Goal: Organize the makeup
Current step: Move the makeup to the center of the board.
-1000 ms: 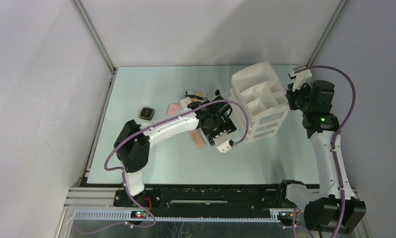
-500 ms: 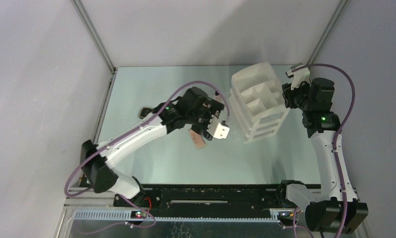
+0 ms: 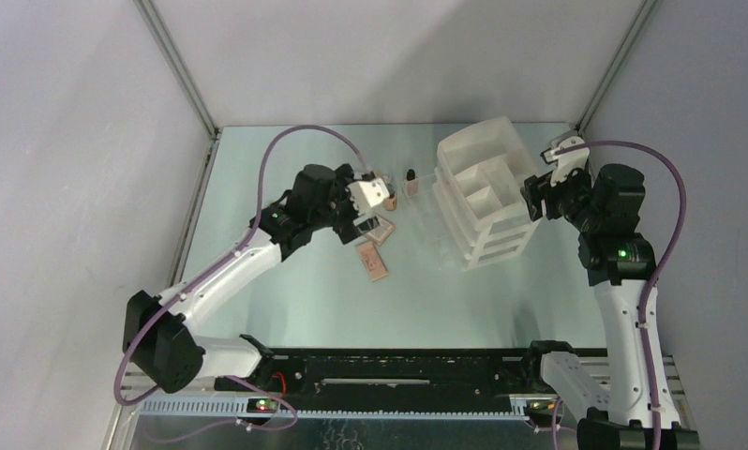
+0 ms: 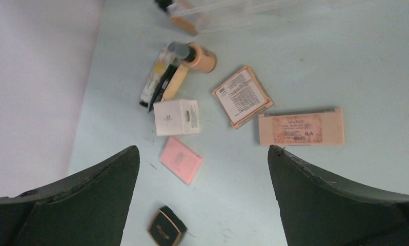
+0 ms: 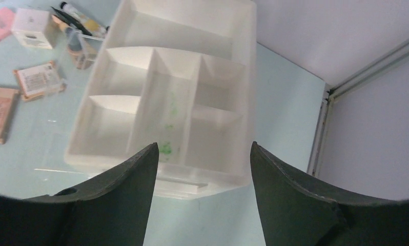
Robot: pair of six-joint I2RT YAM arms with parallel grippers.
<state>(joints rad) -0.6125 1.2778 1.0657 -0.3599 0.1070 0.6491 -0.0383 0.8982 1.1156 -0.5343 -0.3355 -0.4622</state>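
The makeup lies loose on the pale table left of the white organizer (image 3: 487, 192). In the left wrist view I see a beige bottle (image 4: 200, 56), thin tubes and pencils (image 4: 159, 82), a small white box (image 4: 177, 117), a pink palette (image 4: 181, 160), a black compact (image 4: 166, 228), a square beige palette (image 4: 242, 96) and a long beige palette (image 4: 301, 129). My left gripper (image 4: 202, 151) hangs wide open above them, holding nothing. My right gripper (image 5: 203, 146) is open and empty at the right side of the organizer (image 5: 177, 97), whose top compartments hold nothing.
A clear plastic drawer (image 4: 218, 7) lies on the table between the makeup and the organizer, with a second beige bottle (image 3: 411, 178) at its far end. Enclosure walls stand close on the left and right. The metal rail runs along the near edge.
The left arm has swung left, away from the organizer, to over the makeup pile, and its jaws opened fully. The right gripper has opened from nearly shut beside the organizer.
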